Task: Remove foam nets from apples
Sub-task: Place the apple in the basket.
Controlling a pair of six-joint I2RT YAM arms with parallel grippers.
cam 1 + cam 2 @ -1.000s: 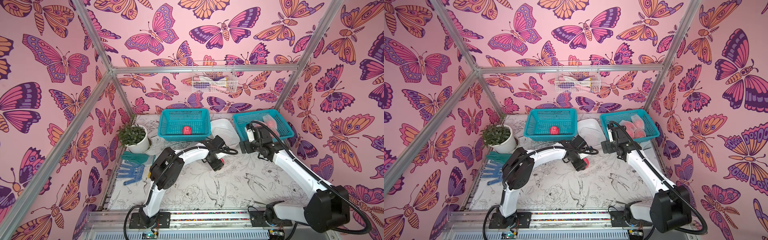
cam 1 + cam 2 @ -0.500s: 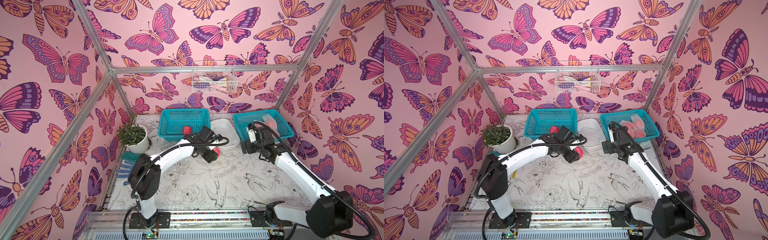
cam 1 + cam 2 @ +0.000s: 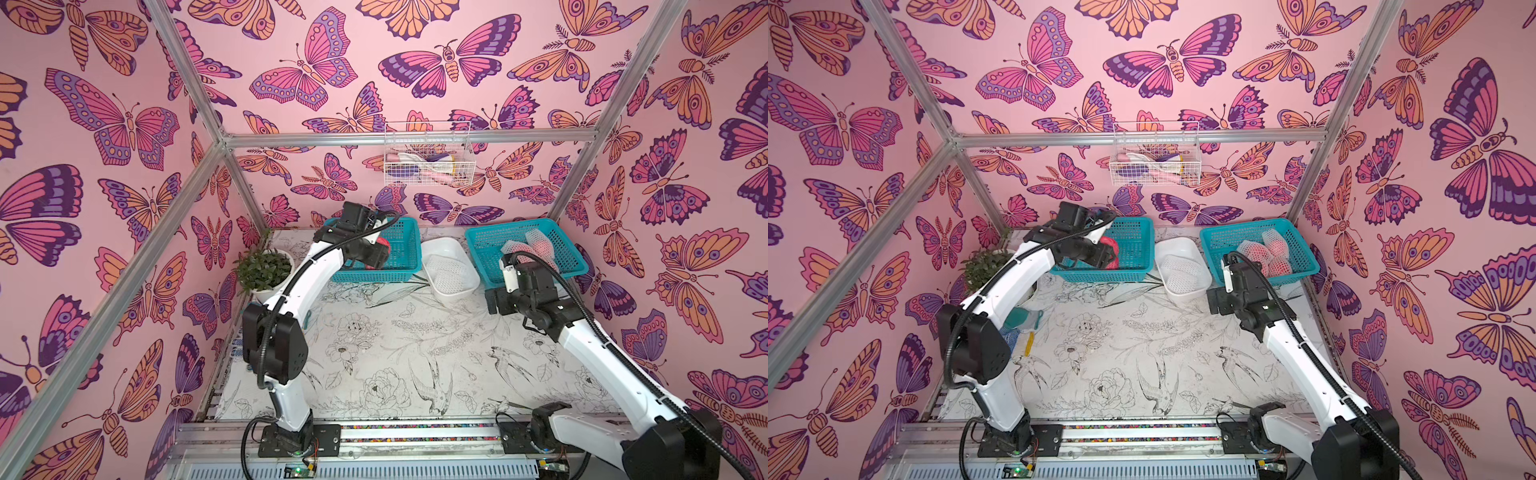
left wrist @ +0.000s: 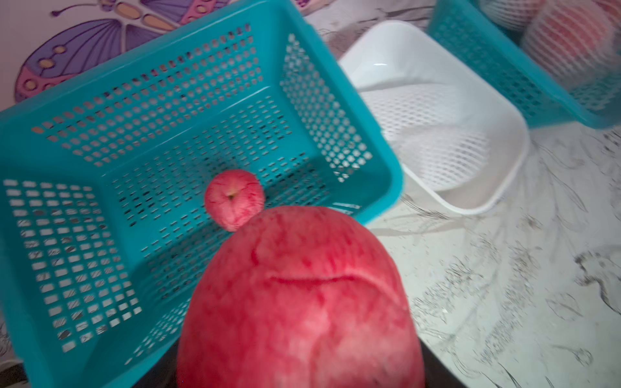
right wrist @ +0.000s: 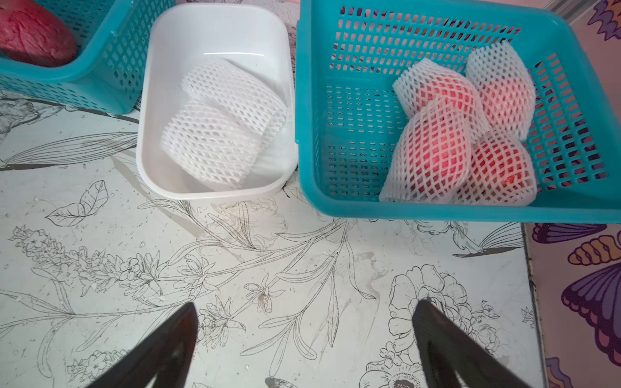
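— What's the biggest thing in front of you?

— The table (image 5: pixel 235 268), printed with ink flowers. At its far end stand my left basket (image 4: pixel 161 90) and right basket (image 5: pixel 403 210), both teal, with the white tray (image 5: pixel 218 27) between them.

— And the fruit?

— Four netted apples (image 5: pixel 433 151) lie heaped in the right basket, touching one another. Two empty foam nets (image 5: pixel 218 127) lie overlapped in the tray. One loose apple (image 4: pixel 234 198), bare, sits on the left basket's floor.

— Your tools?

— My left gripper (image 3: pixel 381 252) hangs above the left basket, jaws closed partway around a bare held apple (image 4: pixel 299 302). My right gripper (image 5: pixel 302 339) hovers over bare table in front of the tray and right basket, jaws spread wide, holding nothing.
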